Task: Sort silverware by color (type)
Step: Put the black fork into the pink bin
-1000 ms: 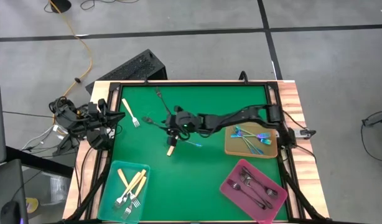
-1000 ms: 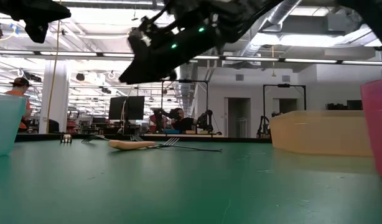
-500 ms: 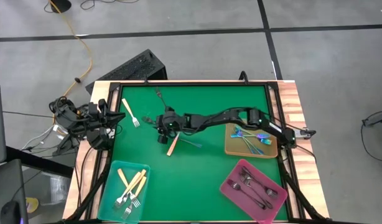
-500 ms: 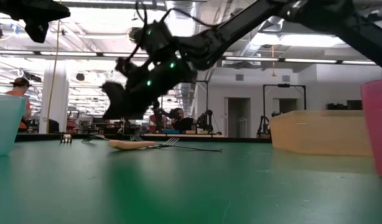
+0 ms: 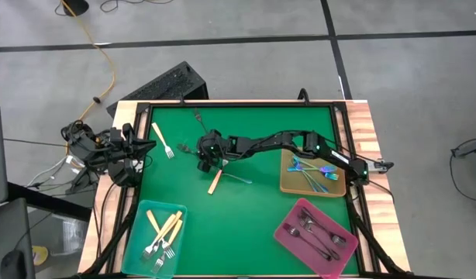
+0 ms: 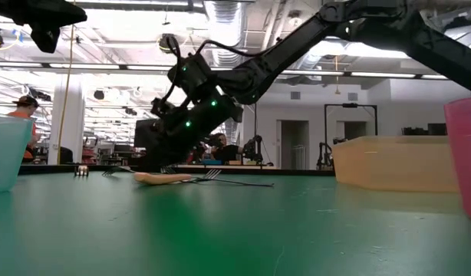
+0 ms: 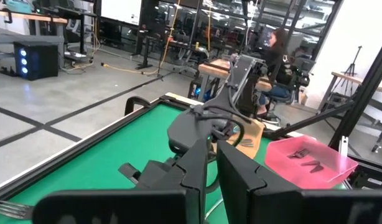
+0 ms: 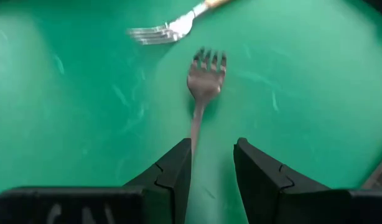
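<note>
The right tool (image 5: pixel 205 157) is reaching far across the green counter (image 5: pixel 261 201) and is down low over a dark fork (image 8: pixel 203 84). Its two fingers (image 8: pixel 175 174) are spread a little, and one looks to be sitting right over the fork's thin handle, not one on each side. If the tool squeezes like this, I think the handle could slip out or get pushed away, and the tool would grab nothing. The fork is flat and thin on the mat, so the fingers might also scrape the mat or hop over it. A cream fork (image 8: pixel 172 25) lies just beside the dark fork's prongs, and another cream-handled fork (image 5: pixel 215 181) and a shiny blue fork (image 5: pixel 236 177) lie near the tool too. A bump could knock these around or drag one along by mistake. If a grab does work, the dark fork belongs in the pink tray (image 5: pixel 315 229) with the other dark ones, and that is a long ride, so a weak hold might drop it on the way. The blue forks sit in the tan tray (image 5: pixel 313 177) and cream ones in the teal tray (image 5: pixel 156 229). One more dark fork (image 5: pixel 199 118) waits on the mat. The left tool (image 7: pixel 211 163) rests by the counter's edge with its fingers pressed nearly together, holding nothing.
</note>
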Motion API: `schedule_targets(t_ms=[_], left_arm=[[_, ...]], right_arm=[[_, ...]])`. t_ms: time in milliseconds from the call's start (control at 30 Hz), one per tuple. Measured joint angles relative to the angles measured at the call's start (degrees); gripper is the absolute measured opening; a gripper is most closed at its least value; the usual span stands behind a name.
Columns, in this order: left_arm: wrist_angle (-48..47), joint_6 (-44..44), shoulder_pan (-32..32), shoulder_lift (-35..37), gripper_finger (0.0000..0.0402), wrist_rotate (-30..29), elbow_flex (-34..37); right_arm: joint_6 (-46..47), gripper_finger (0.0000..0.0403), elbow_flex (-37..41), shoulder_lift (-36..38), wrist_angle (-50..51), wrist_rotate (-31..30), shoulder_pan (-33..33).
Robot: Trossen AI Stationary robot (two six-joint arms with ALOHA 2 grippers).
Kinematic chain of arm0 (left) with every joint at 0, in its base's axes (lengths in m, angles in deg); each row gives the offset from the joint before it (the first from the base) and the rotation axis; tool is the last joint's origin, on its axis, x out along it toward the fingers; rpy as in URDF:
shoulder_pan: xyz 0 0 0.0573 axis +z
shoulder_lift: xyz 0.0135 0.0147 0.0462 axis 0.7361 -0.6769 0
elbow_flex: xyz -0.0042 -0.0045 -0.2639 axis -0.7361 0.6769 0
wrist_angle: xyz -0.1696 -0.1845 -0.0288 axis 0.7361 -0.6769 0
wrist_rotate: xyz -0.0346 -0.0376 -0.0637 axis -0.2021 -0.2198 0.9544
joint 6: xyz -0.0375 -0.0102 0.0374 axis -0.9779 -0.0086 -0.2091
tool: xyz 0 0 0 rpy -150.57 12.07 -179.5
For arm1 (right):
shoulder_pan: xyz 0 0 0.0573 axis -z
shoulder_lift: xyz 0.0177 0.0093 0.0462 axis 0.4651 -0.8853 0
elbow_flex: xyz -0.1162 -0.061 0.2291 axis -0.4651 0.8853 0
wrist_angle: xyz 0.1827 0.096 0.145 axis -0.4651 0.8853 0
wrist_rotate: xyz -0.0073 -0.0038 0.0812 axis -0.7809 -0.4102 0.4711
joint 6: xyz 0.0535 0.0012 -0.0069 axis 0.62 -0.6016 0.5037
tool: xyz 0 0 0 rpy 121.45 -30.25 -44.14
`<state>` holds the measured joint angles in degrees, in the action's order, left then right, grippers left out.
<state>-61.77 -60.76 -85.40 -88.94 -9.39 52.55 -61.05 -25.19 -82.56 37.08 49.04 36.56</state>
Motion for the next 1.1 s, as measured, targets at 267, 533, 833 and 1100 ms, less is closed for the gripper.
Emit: schedule_targets(t_ms=[267,533,833,1100], left_arm=[[0.00,0.02,0.00,0.02,0.0022,-0.03,0.00],[0.02,0.02,0.01,0.01,0.0022,-0.07,0.00],[0.00,0.02,-0.01,0.01,0.0022,-0.12,0.00],[-0.31,-0.18,-0.01,0.02,0.0022,-0.09,0.00]], right_arm=[[0.03,0.0141,0.07,-0.11,0.33,0.25,-0.11],[-0.26,0.0141,0.07,0.43,-4.67,-0.04,-0.18],[-0.44,0.0141,0.11,-0.24,-3.27,-0.21,-0.18],[0.99,0.0141,-0.18,-3.08,-3.57,-0.42,-0.18]])
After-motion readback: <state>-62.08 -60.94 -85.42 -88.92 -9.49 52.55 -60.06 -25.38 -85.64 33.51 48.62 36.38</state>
